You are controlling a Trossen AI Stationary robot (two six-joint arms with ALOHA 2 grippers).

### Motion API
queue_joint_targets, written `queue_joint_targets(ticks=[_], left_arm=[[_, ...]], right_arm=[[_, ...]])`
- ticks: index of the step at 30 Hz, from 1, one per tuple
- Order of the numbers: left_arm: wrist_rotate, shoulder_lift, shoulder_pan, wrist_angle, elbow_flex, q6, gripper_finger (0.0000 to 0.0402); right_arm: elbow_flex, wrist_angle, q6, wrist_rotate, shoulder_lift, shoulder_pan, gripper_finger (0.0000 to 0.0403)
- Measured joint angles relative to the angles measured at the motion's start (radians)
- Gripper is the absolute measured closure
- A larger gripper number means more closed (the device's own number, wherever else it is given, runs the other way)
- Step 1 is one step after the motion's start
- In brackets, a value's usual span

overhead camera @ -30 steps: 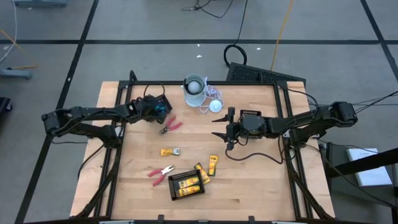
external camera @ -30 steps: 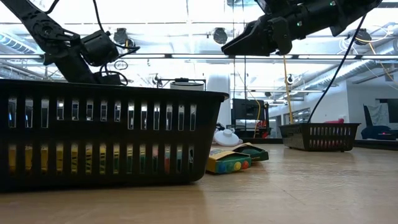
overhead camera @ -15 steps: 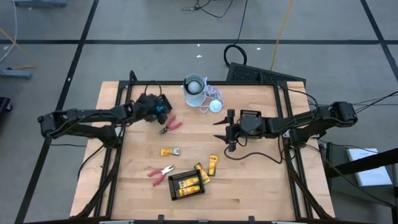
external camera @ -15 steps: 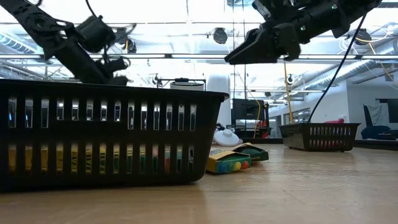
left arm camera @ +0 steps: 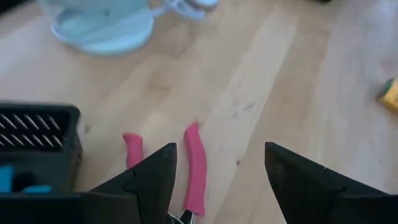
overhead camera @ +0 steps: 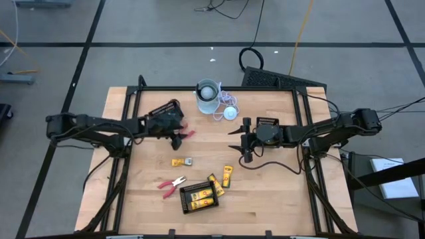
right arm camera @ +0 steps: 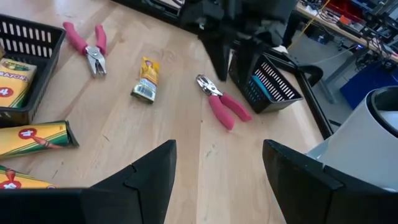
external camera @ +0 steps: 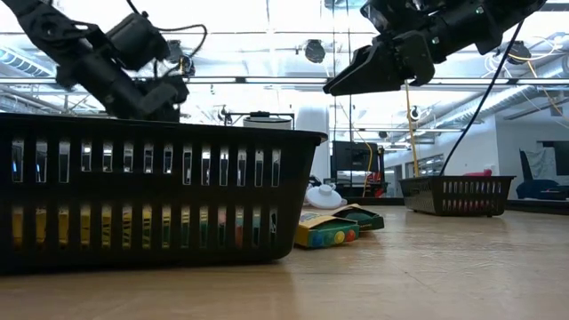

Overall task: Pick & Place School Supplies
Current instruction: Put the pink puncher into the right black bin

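School supplies lie scattered across the wooden table (overhead camera: 279,199). We see 1 pair of red-handled pliers (overhead camera: 184,135) near the table's middle, toward 10 o'clock, with the left gripper (overhead camera: 174,137) hovering right over them; in the left wrist view its 2 fingers (left arm camera: 147,180) stand wide apart with one red handle (left arm camera: 195,163) showing between them, and nothing is gripped. A second pair of red-handled pliers (overhead camera: 171,184) lies toward 7 o'clock. A small yellow packet (overhead camera: 180,161) sits between the 2 pairs. Toward 6 o'clock, 2 yellow crayon boxes (overhead camera: 223,179) rest just beside a black mesh tray (overhead camera: 186,205) that already holds more yellow boxes. Another black mesh tray (overhead camera: 170,107) at 10 o'clock holds light-blue sticks (right arm camera: 263,91), seen in the right wrist view.

We find the right gripper (overhead camera: 243,139) raised above the table at about 2 o'clock from its middle, its fingers (right arm camera: 148,177) spread wide and holding nothing. A white cup (overhead camera: 207,93) and a white corded disc (overhead camera: 230,113) stand at 12 o'clock.
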Motion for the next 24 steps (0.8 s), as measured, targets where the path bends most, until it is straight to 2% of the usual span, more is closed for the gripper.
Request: queue_joint_targets(ticks=[5, 13, 24], left_arm=[[-0.001, 0.086, 0.003, 0.064, 0.0, -0.028, 0.0158], [-0.002, 0.192, 0.001, 0.075, 0.017, -0.043, 0.0158], [-0.051, 0.31, 0.001, 0.008, 0.093, 0.009, 0.0158]], right_arm=[[0.0, -0.004, -0.001, 0.001, 0.0, 0.0, 0.017], [0.0, -0.012, -0.013, 0.002, 0.0, 0.0, 0.017], [0.0, -0.027, -0.013, 0.002, 0.0, 0.0, 0.017]])
